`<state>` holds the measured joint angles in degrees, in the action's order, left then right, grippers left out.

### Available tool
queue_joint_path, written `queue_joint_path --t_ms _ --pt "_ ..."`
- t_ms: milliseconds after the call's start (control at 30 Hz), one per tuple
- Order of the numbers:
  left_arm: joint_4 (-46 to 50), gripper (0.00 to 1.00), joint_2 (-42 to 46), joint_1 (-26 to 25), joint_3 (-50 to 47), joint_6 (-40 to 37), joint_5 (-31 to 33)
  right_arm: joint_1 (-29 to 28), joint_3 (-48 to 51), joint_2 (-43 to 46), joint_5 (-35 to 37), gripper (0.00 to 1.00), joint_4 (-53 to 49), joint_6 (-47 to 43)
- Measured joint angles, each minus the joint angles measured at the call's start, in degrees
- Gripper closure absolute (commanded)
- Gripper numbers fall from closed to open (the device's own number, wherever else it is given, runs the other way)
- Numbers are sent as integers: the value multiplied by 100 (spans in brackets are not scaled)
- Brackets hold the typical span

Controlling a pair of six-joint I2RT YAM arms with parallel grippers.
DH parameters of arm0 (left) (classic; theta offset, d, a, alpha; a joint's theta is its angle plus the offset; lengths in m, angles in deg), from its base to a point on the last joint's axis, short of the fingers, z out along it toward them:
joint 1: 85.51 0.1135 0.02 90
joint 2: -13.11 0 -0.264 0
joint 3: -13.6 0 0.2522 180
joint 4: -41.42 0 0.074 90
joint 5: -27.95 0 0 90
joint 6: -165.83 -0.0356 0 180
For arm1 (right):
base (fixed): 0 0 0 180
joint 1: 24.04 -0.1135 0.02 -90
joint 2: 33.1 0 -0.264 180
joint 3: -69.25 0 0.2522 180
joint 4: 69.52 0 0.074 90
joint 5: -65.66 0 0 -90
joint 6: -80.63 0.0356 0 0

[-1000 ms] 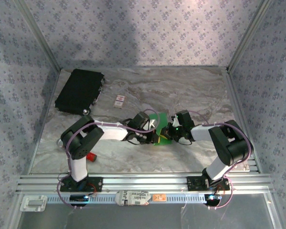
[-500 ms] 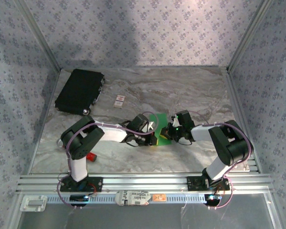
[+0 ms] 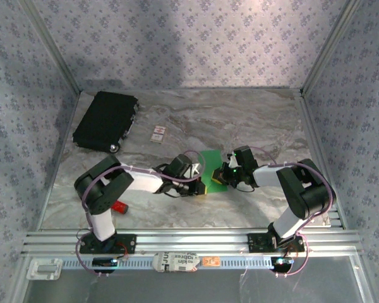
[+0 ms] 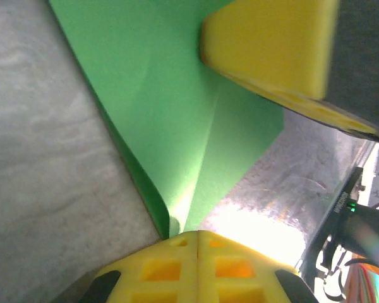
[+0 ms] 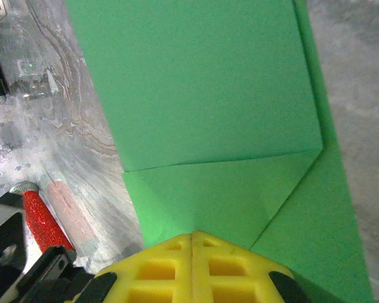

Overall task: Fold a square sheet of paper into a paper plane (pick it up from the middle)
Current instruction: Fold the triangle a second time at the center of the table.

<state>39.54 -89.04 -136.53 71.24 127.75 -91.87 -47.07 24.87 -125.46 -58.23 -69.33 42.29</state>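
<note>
Mid-fold on the marble table (image 3: 259,126): my left gripper (image 4: 198,235) and my right gripper (image 5: 192,238) meet nose to nose over the square sheet of paper (image 3: 210,159). Each has its yellow jaws pressed together and its tip down on the green. The sheet lies between the two tips and just ahead of each. Ahead of my right tip a triangular flap is turned in, its crease running off to that tip's right. Ahead of my left tip one edge curls up into a soft, unflattened fold that ends right at the jaws. Whether either tip nips a layer or merely bears down on it, I cannot tell. By my reckoning this is early work: first folds begun, no pointed nose, no wings, so most of the paper plane is yet to be made. The red bar-shaped tool (image 5: 41,221) lies untouched, off to my right gripper's left.
</note>
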Motion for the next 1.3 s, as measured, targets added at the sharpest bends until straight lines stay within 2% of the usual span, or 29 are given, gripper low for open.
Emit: queue_joint_path --t_ms 233,567,700,1033,1300 --pt "-92 98 181 109 197 170 -107 2 4 11 4 100 -2 0" --pt "-79 98 -470 153 656 223 -101 7 4 11 2 100 -7 0" --pt "17 99 -608 153 608 234 -74 7 4 13 4 100 -7 0" --pt "-796 99 -586 155 181 435 -79 17 4 210 94 100 -313 -2" --pt "-844 100 -586 155 166 479 -76 -138 -66 568 149 100 -603 -24"
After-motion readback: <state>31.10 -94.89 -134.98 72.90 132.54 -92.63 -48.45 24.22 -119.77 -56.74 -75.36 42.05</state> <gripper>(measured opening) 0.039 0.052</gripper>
